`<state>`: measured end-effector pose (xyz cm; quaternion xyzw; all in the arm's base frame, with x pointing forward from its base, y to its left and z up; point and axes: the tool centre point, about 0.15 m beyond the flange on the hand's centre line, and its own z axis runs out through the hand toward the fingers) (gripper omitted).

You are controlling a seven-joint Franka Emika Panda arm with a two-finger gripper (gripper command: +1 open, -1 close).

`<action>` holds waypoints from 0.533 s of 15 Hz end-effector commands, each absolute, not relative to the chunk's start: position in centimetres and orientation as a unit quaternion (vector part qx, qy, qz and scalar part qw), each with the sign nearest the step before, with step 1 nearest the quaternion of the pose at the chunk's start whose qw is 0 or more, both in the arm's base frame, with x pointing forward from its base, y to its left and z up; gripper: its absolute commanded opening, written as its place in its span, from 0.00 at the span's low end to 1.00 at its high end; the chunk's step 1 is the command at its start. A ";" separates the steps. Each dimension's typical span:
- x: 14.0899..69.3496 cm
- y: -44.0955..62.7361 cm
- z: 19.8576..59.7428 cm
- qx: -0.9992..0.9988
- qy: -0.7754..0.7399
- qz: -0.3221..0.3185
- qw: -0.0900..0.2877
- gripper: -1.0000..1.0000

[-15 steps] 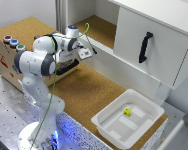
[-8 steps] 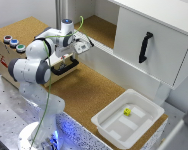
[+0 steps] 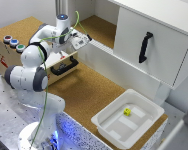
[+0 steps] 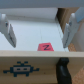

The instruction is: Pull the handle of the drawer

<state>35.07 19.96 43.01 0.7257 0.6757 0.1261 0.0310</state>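
Beside gripper [image 3: 87,40], seemingly one handle [image 3: 64,67]

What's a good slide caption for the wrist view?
Open gripper poised above the drawer's black handle.

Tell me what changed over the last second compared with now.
The arm raised its tool over the wooden drawer box; the wrist view shows open fingers above the black handle. Nothing was grasped or released. The white bin, the cabinet handle and the drawer stayed put.
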 end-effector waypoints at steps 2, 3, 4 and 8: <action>35.9 24.6 41.4 0.699 0.708 0.097 -0.009 1.00; 36.2 25.1 40.8 0.698 0.710 0.094 -0.015 1.00; 36.5 25.8 40.1 0.695 0.712 0.092 -0.022 1.00; 38.2 26.5 37.2 0.687 0.722 0.082 -0.018 1.00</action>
